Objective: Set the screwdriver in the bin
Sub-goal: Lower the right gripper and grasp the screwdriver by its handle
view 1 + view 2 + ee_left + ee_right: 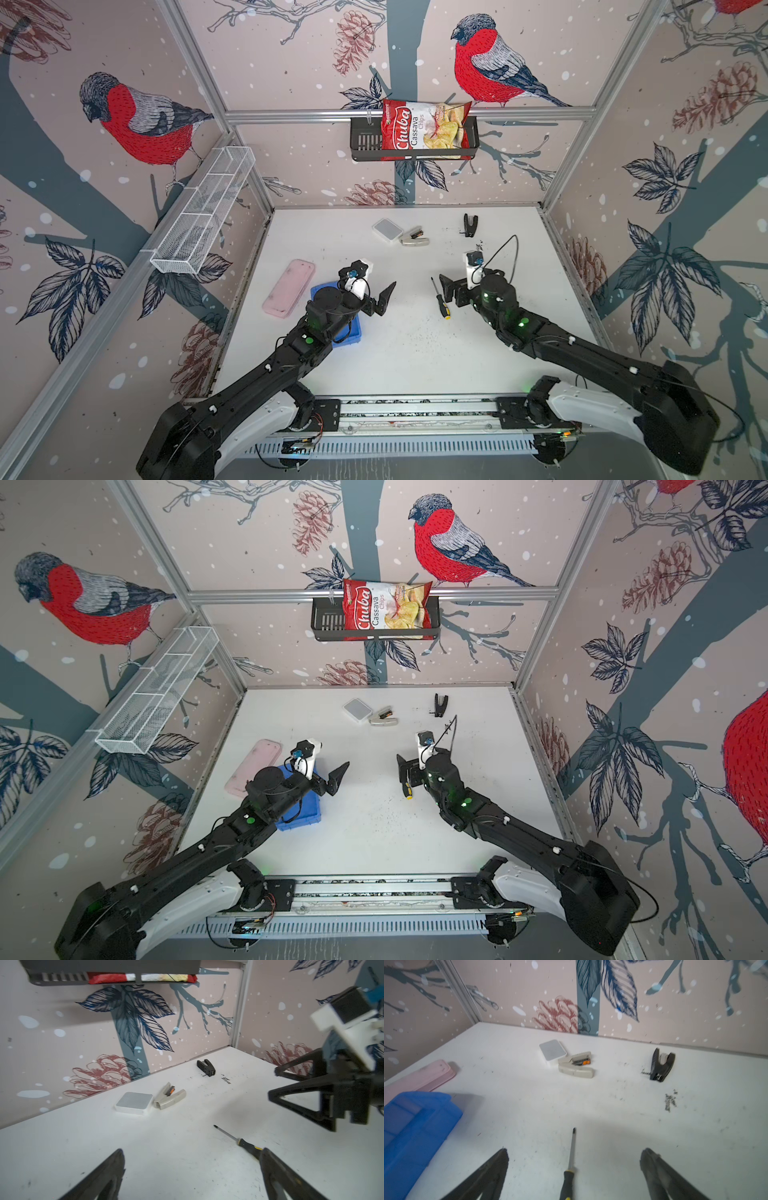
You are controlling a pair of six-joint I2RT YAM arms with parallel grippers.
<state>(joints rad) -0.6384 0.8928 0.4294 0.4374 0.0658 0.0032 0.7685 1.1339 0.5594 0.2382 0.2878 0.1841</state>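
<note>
R gripper (575,1150) fingers wide, nothing held; screwdriver (570,1167) lies btwn them in wrist view, not gripped. It's flat on table (415,365), mid-right, tip twd back wall, yellow butt twd front. L gripper (192,1150) also wide, nothing held. On left: bin (415,1122), partly under L arm, pink case (289,286) just beside it. Screwdriver well apart frm bin.

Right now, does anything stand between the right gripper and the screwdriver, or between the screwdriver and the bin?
Nothing before the screwdriver: it lies on bare table between the open jaws of the right gripper. The left arm hangs over the bin, possibly blocking a drop.
</note>
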